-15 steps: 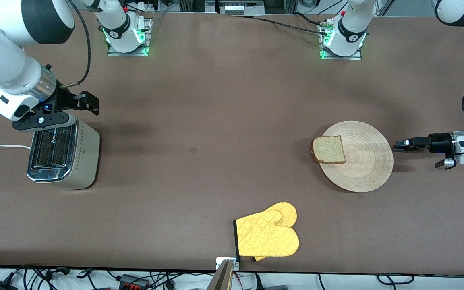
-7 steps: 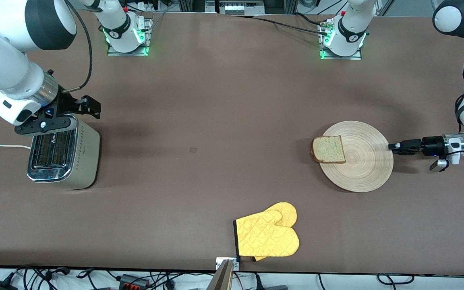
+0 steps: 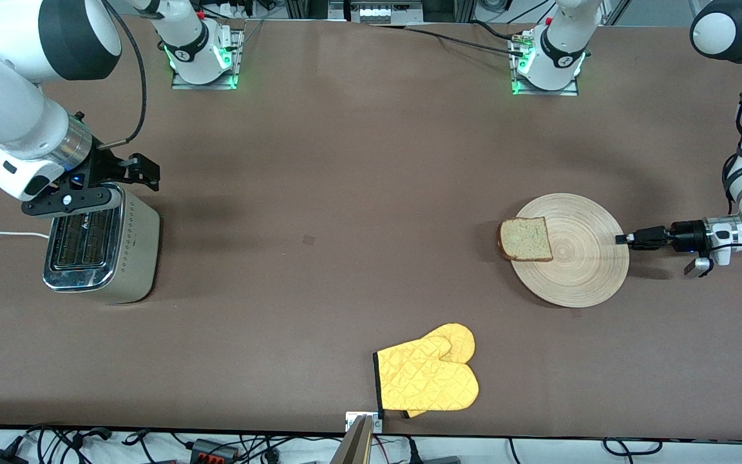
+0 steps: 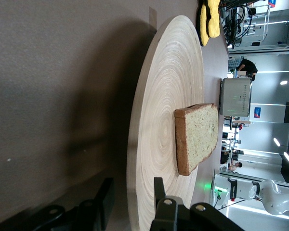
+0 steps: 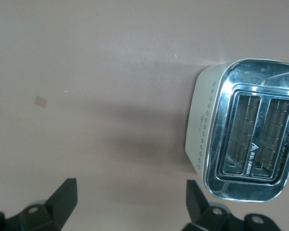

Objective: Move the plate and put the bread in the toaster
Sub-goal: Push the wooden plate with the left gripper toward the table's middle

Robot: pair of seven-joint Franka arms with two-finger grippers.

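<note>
A: Where did the plate lie?
B: At the left arm's end of the worktop, its rim between the left gripper jaws, not yet pinched.
A: The right gripper?
B: Jaws apart, waiting over the toaster.

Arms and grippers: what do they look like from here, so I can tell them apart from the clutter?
Both arms are white with dark joint bands and green-lit bases. The right gripper has black angular fingers and a black cable; the left gripper is black too, on a white wrist with a cable.
</note>
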